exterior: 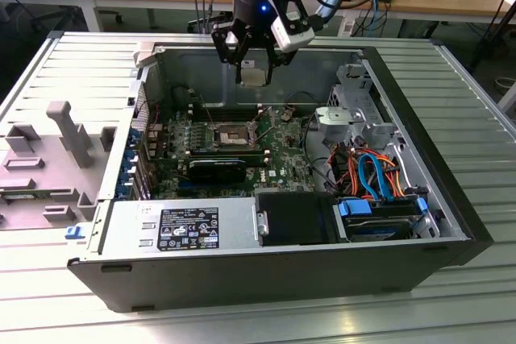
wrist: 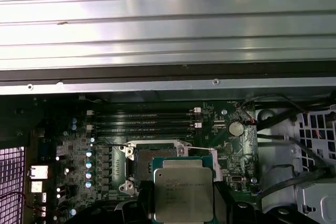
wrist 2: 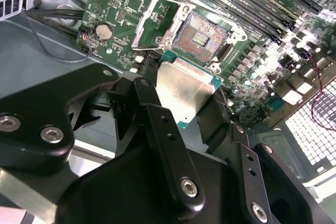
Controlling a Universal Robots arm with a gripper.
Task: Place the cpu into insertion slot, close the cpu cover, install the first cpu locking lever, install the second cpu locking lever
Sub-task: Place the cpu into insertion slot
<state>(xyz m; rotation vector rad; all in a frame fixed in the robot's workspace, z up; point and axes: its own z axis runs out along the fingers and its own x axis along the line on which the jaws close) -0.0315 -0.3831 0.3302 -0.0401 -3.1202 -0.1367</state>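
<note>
My gripper (exterior: pixel 252 60) hangs above the open computer case, shut on the cpu (exterior: pixel 253 76), a flat silver-topped square chip. In both wrist views the cpu (wrist 2: pixel 186 93) (wrist: pixel 184 195) sits between black fingers (wrist 2: pixel 157 116), held in the air over the green board. The insertion slot (exterior: pixel 230 133) (wrist 2: pixel 202 38) (wrist: pixel 140 162) lies bare below it, its dark centre and metal rim showing. The cpu cover (wrist 2: pixel 144 24) stands swung up and open beside the slot. A thin locking lever (exterior: pixel 258 121) sticks up next to the slot.
Long black memory slots (wrist: pixel 142 120) run beside the socket. A black block (exterior: pixel 218 169) lies in front of it in the exterior view. A power supply (exterior: pixel 177 227), a drive with blue and orange cables (exterior: pixel 371 175) and the case walls (exterior: pixel 242 50) ring the board. A grey fixture (exterior: pixel 68 130) stands outside.
</note>
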